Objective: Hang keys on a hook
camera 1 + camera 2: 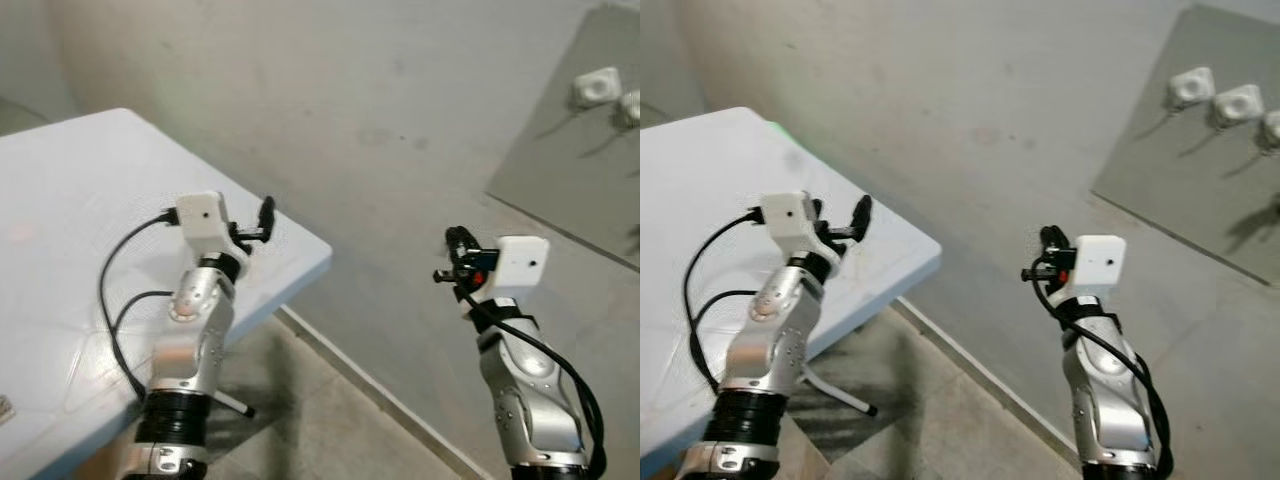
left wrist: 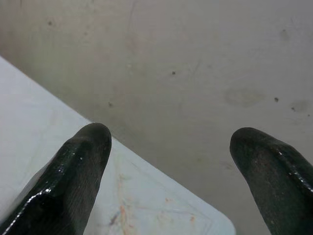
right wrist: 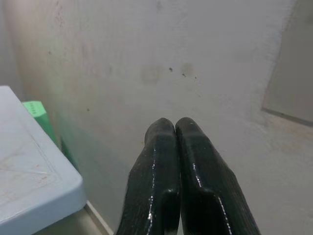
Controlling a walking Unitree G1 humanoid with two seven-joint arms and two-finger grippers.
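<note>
Grey plaster wall (image 1: 380, 110) faces the robot, with a pale blue-white table (image 1: 70, 200) pushed up against it on the robot's left. The left gripper (image 2: 171, 147) is raised over the table's near corner; its two black fingers (image 2: 78, 166) stand wide apart with nothing between them, and past them the wall and the scuffed tabletop can be seen. From the head, this gripper sits at the end of the silver left arm (image 1: 195, 330), under a white camera box, with a black cable looping off it across the table.

The right gripper (image 3: 175, 128) is lifted in front of the wall, well clear of the table, on the silver right arm (image 1: 1105, 385). Its fingertips (image 3: 161, 134) press flat against each other, glossy and black, and nothing can be seen pinched between them.

High on the wall to the robot's right hangs a darker grey panel (image 1: 1200, 140). Near its top edge sit small white hooks (image 1: 1237, 103) in a row, blocky in shape and casting long thin shadows down the panel. What looks like a dark key hangs below them at the right edge of the view.

No keys can be made out on the table or either gripper. A green object (image 3: 36, 110) stands beside the table's far edge against the wall. A thin metal leg (image 1: 835, 390) angles down onto the concrete floor below the table.
</note>
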